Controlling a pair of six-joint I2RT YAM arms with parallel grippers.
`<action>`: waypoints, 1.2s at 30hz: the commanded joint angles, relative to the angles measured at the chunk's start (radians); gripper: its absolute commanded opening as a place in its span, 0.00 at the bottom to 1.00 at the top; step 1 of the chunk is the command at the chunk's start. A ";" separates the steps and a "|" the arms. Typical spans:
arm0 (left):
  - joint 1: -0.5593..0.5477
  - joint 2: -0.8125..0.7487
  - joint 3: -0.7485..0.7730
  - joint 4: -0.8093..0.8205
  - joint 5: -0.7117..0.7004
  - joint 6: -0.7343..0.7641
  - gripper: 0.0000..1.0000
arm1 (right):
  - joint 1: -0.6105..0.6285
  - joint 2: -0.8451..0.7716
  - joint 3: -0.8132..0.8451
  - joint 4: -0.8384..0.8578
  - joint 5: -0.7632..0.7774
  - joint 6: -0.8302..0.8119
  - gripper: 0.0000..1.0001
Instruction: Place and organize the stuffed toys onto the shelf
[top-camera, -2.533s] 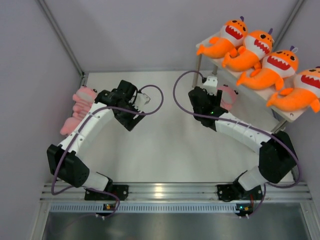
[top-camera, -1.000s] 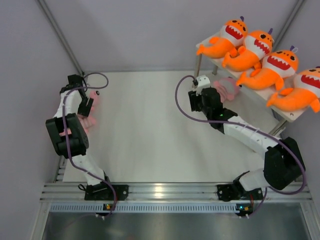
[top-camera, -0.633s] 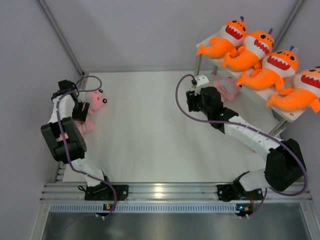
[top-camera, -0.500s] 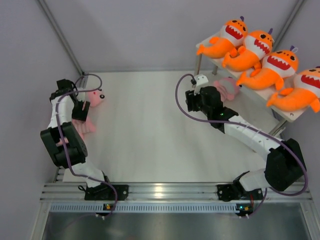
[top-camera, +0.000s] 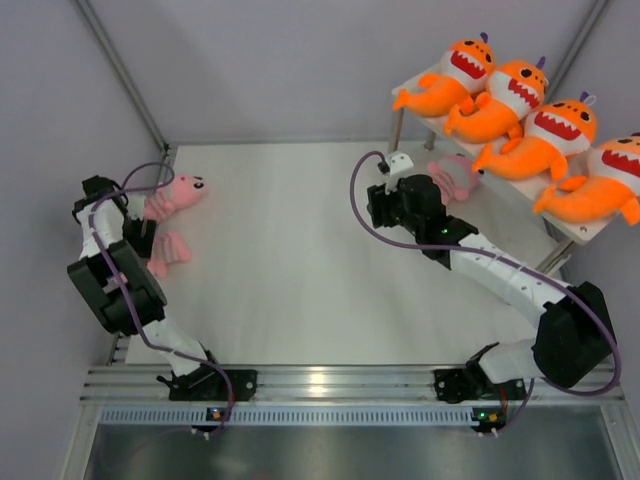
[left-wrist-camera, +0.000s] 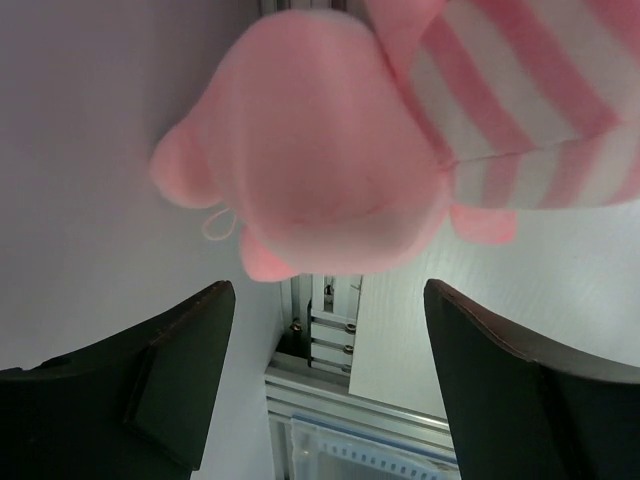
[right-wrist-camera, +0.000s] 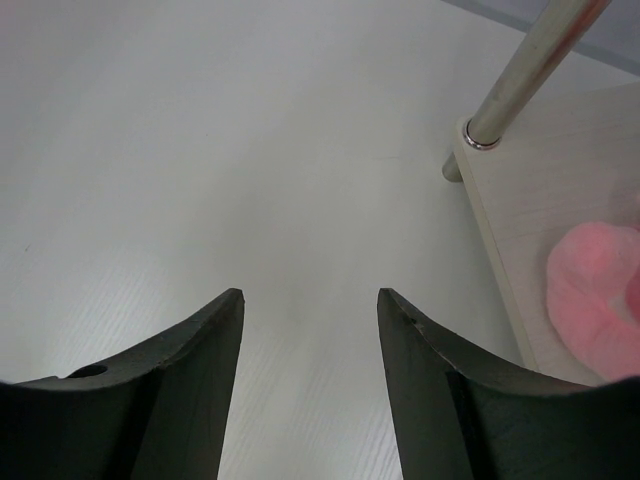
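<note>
Four orange shark plush (top-camera: 520, 110) lie in a row on the top board of the shelf (top-camera: 575, 232) at the back right. A pink striped plush (top-camera: 455, 178) lies on the lower board and also shows in the right wrist view (right-wrist-camera: 600, 300). My right gripper (top-camera: 376, 208) is open and empty (right-wrist-camera: 310, 295) over bare table, left of the shelf. Two pink plush (top-camera: 175, 193) (top-camera: 165, 250) lie at the left edge. My left gripper (top-camera: 133, 222) is open and empty (left-wrist-camera: 330, 300), with a pink plush (left-wrist-camera: 320, 170) just beyond its fingertips, not touching.
The left wall (top-camera: 60, 150) is close to the left arm. A silver shelf leg (right-wrist-camera: 520, 75) stands on the lower board (right-wrist-camera: 530, 190). The table's aluminium rail (left-wrist-camera: 330, 340) runs under the left gripper.
The left arm swung from mid-table to the left edge beside the pink plush, which shifted. The right gripper drew back leftward from the lower shelf, leaving a pink plush there.
</note>
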 joint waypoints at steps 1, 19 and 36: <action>0.046 0.110 0.010 -0.011 0.024 0.024 0.82 | 0.013 -0.036 0.025 0.006 -0.032 0.000 0.57; 0.033 -0.078 -0.126 0.039 0.252 0.150 0.00 | 0.013 -0.059 0.008 0.003 -0.104 0.028 0.57; -0.437 -0.415 -0.103 -0.083 0.712 0.030 0.00 | 0.141 0.083 0.266 0.139 -0.419 0.378 0.84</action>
